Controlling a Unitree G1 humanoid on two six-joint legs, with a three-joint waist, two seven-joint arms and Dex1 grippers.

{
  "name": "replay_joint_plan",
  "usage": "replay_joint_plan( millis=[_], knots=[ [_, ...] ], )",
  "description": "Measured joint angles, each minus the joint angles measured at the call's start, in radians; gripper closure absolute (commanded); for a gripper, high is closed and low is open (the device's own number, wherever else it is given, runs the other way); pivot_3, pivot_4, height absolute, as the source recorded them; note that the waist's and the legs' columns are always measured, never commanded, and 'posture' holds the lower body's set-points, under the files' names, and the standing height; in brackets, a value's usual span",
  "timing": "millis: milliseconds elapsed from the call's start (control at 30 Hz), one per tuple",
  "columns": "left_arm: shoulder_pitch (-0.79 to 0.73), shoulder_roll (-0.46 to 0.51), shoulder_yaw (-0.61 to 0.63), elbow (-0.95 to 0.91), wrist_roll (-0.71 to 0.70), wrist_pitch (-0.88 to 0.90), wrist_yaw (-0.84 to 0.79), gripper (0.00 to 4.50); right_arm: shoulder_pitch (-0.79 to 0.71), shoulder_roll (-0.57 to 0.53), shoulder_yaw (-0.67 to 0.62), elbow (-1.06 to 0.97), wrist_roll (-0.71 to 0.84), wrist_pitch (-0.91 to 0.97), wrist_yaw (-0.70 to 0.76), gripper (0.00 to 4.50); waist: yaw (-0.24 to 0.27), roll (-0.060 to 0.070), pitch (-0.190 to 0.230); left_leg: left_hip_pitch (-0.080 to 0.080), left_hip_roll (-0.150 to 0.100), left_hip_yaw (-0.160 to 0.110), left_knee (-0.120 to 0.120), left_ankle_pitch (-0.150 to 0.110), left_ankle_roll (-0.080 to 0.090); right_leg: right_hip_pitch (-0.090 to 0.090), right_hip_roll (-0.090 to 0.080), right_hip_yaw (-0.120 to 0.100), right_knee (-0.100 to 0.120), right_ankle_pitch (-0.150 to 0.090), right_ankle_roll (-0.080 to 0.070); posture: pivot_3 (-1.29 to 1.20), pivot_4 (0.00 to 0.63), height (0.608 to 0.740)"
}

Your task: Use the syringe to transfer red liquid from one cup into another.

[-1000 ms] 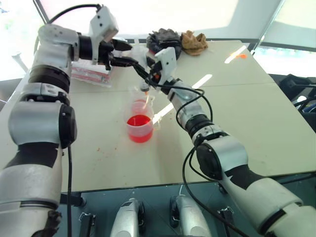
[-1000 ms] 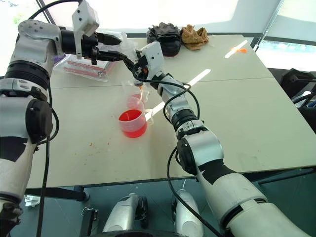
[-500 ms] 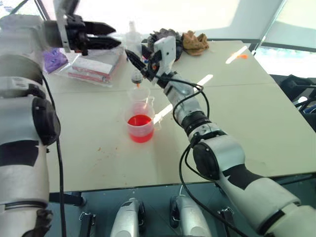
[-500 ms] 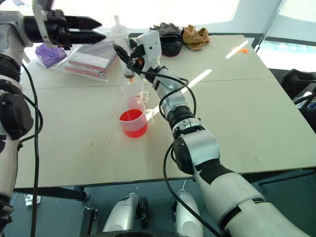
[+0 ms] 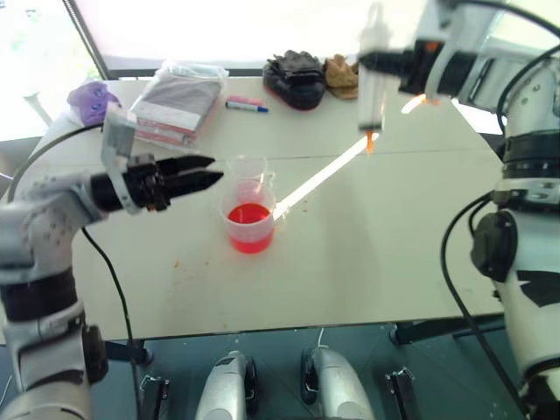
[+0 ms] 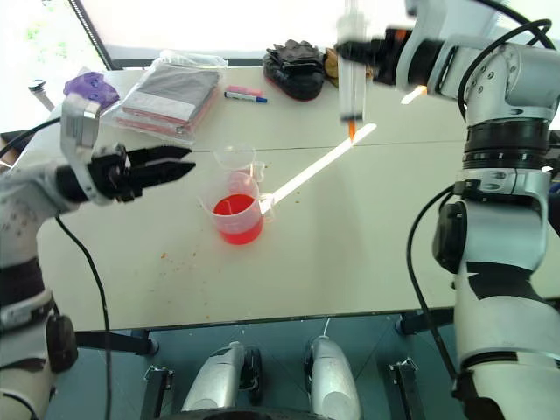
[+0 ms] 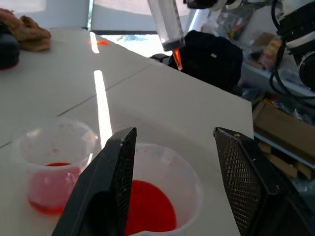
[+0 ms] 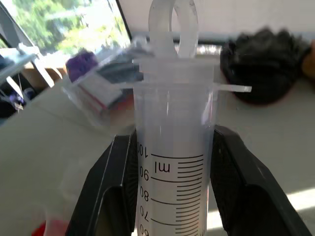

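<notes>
the syringe [image 5: 373,79] was upright in your right gripper [image 8: 170,191], clamped around the barrel, tip down, hanging high over the table [image 5: 394,236] and well off to the right of both cups. the wide cup [image 5: 249,226] with the red liquid [image 5: 248,215] sat mid-table, and the narrower pale cup [image 5: 248,173] was touching or just behind it. your left gripper [image 5: 194,171] hung just left of the cups, fingers apart, holding nothing. i'd say the move was to bring the tip back over the right cup slowly, keep the barrel vertical, and steady that cup with the free gripper so it didn't tip. count-wise: one syringe, two cups, two grippers.
</notes>
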Motion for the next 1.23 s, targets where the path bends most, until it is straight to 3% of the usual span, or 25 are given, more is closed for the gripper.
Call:
replay_joint_plan(
  millis=[133, 333, 533, 867, 967, 1100, 1233],
  knots=[
    [0.1, -0.011, 0.0, -0.158, -0.037, -0.01, 0.103, 1.92, 0.147, -0.009, 0.098, 0.006, 0.0, 0.153, 0.057, 3.04, 0.005, 0.001, 0.0, 0.005, 0.0, 0.0, -0.001, 0.002, -0.002, 0.003, 0.002, 0.0, 0.002, -0.001, -0.001, 0.0, 0.15, 0.74],
    [0.128, -0.055, -0.023, -0.187, -0.074, -0.038, 0.229, 1.92, 0.256, 0.066, 0.132, 0.06, -0.055, 0.102, 0.026, 3.04, 0.012, 0.001, 0.0, 0.004, 0.0, 0.002, 0.0, 0.002, -0.003, 0.003, 0.002, 0.001, 0.001, 0.0, -0.001, 0.0, 0.15, 0.74],
    [0.177, -0.055, -0.024, -0.209, -0.132, -0.04, 0.309, 1.92, 0.274, 0.1, 0.112, 0.156, -0.111, -0.006, -0.021, 0.07, 0.027, 0.001, 0.0, 0.004, 0.0, 0.002, 0.0, 0.002, -0.003, 0.003, 0.002, 0.001, 0.001, 0.0, -0.001, 0.0, 0.15, 0.74],
    [0.23, -0.032, -0.024, -0.226, -0.197, -0.049, 0.388, 1.92, 0.278, 0.075, 0.101, 0.128, -0.133, -0.044, 0.018, 0.02, 0.031, 0.001, -0.001, 0.003, 0.0, 0.002, 0.0, 0.002, -0.003, 0.002, 0.002, 0.001, 0.0, 0.0, -0.001, 0.0, 0.15, 0.74],
    [0.262, -0.009, -0.017, -0.225, -0.218, -0.049, 0.403, 1.92, 0.292, -0.001, 0.064, -0.031, -0.086, -0.002, 0.08, 0.02, 0.032, 0.001, 0.0, 0.001, 0.0, 0.002, 0.0, 0.002, -0.003, 0.0, 0.002, 0.001, 0.0, -0.001, -0.001, 0.0, 0.15, 0.74],
    [0.275, 0.003, -0.016, -0.221, -0.237, -0.056, 0.418, 1.92, 0.337, -0.034, -0.082, -0.356, 0.058, 0.112, 0.109, 0.02, 0.033, 0.0, -0.001, 0.001, 0.001, 0.001, 0.0, 0.002, -0.003, 0.0, 0.003, 0.0, 0.0, -0.001, -0.001, 0.0, 0.15, 0.74],
    [0.275, 0.022, -0.021, -0.199, -0.242, -0.07, 0.421, 1.92, 0.532, -0.03, -0.156, -0.651, 0.114, 0.057, 0.085, 0.02, 0.038, -0.001, -0.002, 0.001, 0.0, 0.0, 0.0, 0.002, -0.003, 0.001, 0.002, 0.0, -0.001, -0.001, -0.001, 0.0, 0.15, 0.74]
  ],
)
